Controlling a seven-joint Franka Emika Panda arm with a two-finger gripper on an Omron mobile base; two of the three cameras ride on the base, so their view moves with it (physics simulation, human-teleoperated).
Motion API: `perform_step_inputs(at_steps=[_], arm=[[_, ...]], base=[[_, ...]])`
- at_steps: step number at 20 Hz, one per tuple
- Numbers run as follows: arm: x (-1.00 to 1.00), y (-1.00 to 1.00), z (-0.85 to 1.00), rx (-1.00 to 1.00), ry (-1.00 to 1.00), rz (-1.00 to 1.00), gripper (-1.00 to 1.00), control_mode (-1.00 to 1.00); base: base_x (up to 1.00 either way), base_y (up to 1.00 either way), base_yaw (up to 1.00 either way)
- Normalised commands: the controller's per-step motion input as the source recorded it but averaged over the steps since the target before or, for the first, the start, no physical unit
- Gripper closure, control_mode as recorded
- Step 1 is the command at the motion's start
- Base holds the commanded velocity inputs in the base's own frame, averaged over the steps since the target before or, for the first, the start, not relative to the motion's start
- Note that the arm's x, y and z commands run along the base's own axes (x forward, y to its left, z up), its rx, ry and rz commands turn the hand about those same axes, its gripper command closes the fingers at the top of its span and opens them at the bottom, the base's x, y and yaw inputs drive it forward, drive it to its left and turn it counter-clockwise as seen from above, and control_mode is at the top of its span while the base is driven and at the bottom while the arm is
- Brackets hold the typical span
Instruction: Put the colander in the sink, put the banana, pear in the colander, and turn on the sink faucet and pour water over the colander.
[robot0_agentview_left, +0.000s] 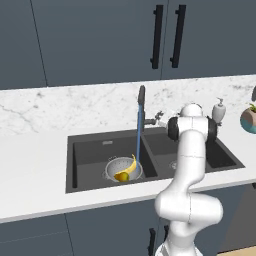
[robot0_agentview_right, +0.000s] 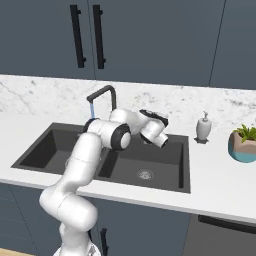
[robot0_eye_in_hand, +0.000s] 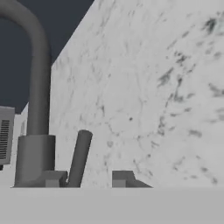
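I see water streaming from the faucet (robot0_agentview_left: 141, 107) into the colander (robot0_agentview_left: 123, 169), which sits in the sink (robot0_agentview_left: 90, 150) at seven o'clock, holding banana (robot0_agentview_left: 131, 166) and pear (robot0_agentview_left: 121, 176). My gripper (robot0_eye_in_hand: 87, 178) sits with fingers slightly apart beside the lever (robot0_eye_in_hand: 80, 157), nothing held.

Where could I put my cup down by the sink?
The white counter left of the sink is bare, and so is the strip between soap dispenser and potted plant. Behind the basins it's crowded: faucet, running water and the robot's claw.
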Motion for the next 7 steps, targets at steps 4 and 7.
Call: perform_step_inputs(at_steps=[4, 7], arm=[[-0.61, -0.29, 0.69, 0.12, 0.00, -0.14, 1.00, -1.00], [-1.00, -0.42, 1.00, 0.17, -0.05, -0.01, 1.00, -1.00]], base=[[0.00, 0.00, 0.00], [0.00, 0.00, 0.00]])
